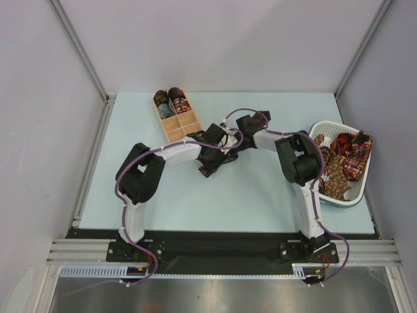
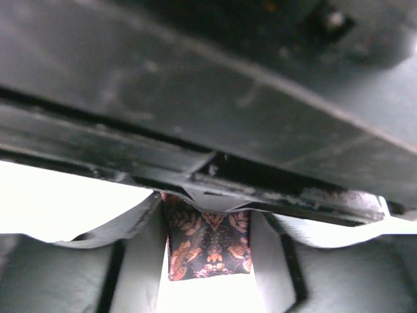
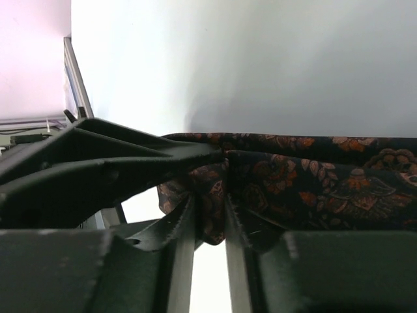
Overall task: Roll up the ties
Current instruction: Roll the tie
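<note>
A dark maroon tie [image 1: 213, 168] with an orange floral pattern lies mid-table, one end lifted between the two grippers. My left gripper [image 1: 217, 145] and right gripper [image 1: 234, 139] meet there, nearly touching. In the left wrist view the tie [image 2: 208, 242] fills the gap of my left gripper [image 2: 207, 264], which is closing on it. In the right wrist view my right gripper [image 3: 210, 225] pinches a bunched fold of the tie [image 3: 306, 182], which stretches off to the right. Four rolled ties [image 1: 171, 102] sit in the far compartments of the wooden box [image 1: 184, 126].
A white plastic basket [image 1: 357, 197] at the right table edge holds several loose red, gold and brown ties [image 1: 343, 163]. The right gripper's dark body [image 2: 215, 98] fills the upper left wrist view. Metal frame rails border the table.
</note>
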Tool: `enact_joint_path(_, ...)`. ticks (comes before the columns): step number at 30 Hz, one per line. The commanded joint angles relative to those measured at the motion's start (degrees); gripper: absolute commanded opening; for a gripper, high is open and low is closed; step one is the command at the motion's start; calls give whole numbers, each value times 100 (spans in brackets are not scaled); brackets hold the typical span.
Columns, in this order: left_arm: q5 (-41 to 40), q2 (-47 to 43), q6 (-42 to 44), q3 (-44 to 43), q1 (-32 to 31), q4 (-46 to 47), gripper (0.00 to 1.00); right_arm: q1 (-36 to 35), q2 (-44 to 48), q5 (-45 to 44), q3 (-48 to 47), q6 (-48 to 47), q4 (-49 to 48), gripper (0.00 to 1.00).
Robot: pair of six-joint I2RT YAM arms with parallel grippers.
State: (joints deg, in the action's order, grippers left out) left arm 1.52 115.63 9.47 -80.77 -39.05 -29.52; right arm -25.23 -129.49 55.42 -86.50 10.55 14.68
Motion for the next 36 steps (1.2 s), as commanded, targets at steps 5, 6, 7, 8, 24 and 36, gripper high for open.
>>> enact_joint_path(5, 50, -32, -7, 149, 108, -89, 45, 53, 108, -154, 159, 123, -228, 41)
enact_joint_path(6, 59, -41, -24, 219, 125, -63, 45, 97, 161, -215, 212, 201, -376, 45)
enact_joint_path(7, 76, -50, -25, 255, 134, -45, 45, 141, 265, -242, 265, 246, -447, 46)
enact_joint_path(8, 103, -67, -33, 272, 152, -2, 45, 168, 327, -268, 430, 324, -700, 46)
enact_joint_path(24, 288, -32, -69, 290, 222, 69, 43, 1187, 2171, -1383, 2592, 1563, -3277, 48)
enact_joint_path(36, 322, -67, -271, 114, 222, -344, 41, 257, 5055, -4439, 5089, 836, -3665, 48)
